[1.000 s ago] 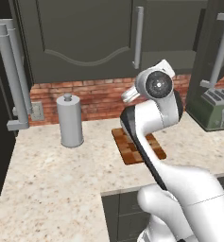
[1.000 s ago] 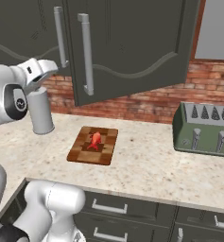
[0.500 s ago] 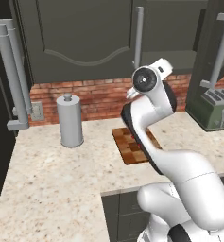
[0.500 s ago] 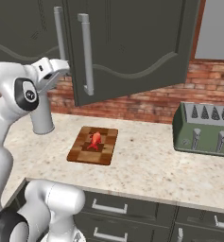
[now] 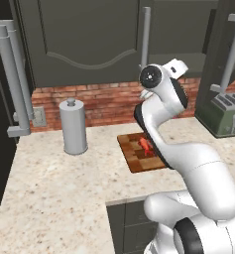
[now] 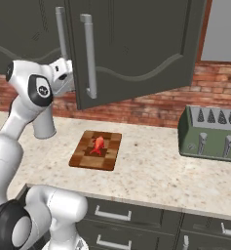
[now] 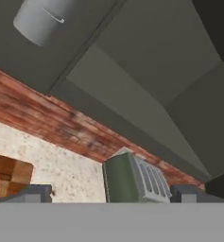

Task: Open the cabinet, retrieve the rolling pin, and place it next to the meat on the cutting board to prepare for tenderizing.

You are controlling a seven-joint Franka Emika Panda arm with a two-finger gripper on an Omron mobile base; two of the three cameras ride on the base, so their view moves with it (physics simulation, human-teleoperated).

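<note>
on the cutting board (image 6: 83, 158), meat (image 6: 98, 144) lies front-to-back.

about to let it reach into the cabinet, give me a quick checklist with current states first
1. Cabinet door swung open: ok, it stands out over the counter in the right base view.
2. Gripper empty with fingers apart: ok.
3. Rolling pin located: cannot tell, the cabinet's inside is not visible.
4. Meat lying on the cutting board: ok.
5. Free space on the board beside the meat: ok.
6. Metal canister standing clear of the board: ok.
</note>
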